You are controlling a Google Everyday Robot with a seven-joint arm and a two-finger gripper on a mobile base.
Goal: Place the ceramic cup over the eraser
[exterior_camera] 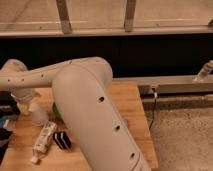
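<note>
Ceramic cup (38, 115), small, plain white, tapered, no handle: stands on the light wooden table (131, 102), at the left of the frame, about mid-height of the tabletop.

Gripper (30, 101) of the white robot arm (90, 115) is right at the cup's top, coming in from the upper left. Clenched on the cup or released: cannot tell, as the wrist covers the contact.

Eraser (62, 141), a small black rectangular block with pale stripes, lies on the table at lower left, below and to the right of the cup and apart from it. The cup is not over it.

Long white tube with a label (44, 139) lies on a diagonal just beside the eraser, on its left.

Green bowl (56, 110): only a sliver shows to the right of the cup; the rest is behind the arm.

The arm's bulky elbow fills the centre foreground.

Black cable (151, 107) hangs at the table's right edge. Speckled grey floor (185, 135) lies to the right.
</note>
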